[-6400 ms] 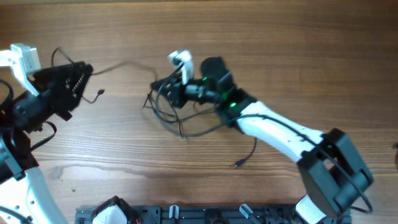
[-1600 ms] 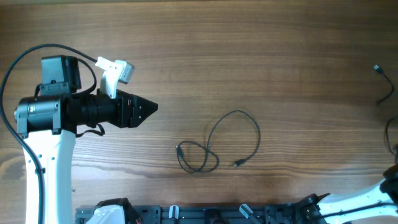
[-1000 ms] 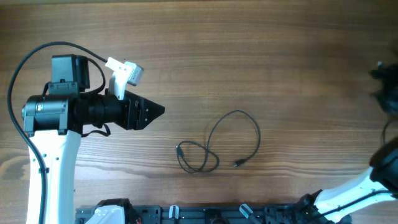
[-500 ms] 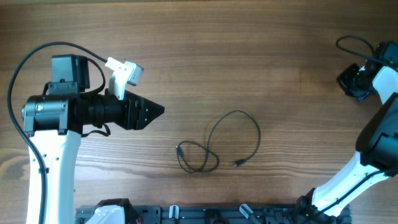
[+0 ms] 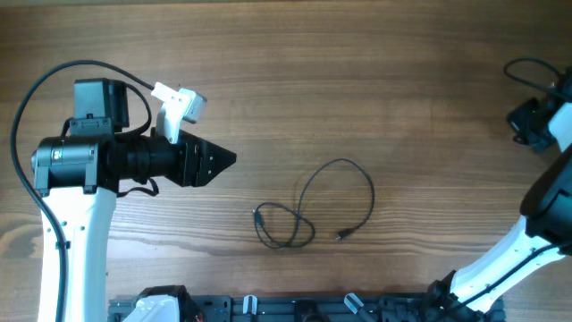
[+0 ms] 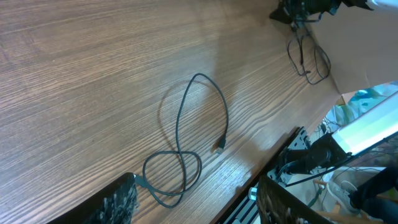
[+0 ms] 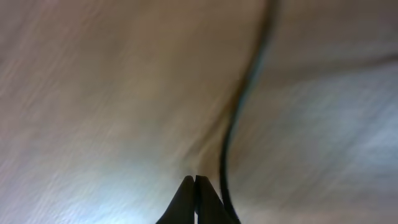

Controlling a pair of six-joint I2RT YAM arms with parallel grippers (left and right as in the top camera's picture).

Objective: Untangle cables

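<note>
Right tool point(image 7: 195, 180) pinched shut beside second cable point(image 7: 225, 155), likely separating it; left tool point(image 5: 229, 161) open, empty, facing looped cable point(image 5: 315, 207).

- Left arm point(image 5: 73, 224) rises from the near left; its wrist is bent and level.
- Left gripper point(image 5: 228, 161) points right, fingers point(image 6: 118, 202) apart.
- Right arm point(image 5: 539, 219) reaches along the right edge.
- Right gripper point(image 7: 195, 185): fingertips pressed together.

Black cable point(image 5: 370, 192), brown wood-grain table point(image 5: 357, 80)
</note>
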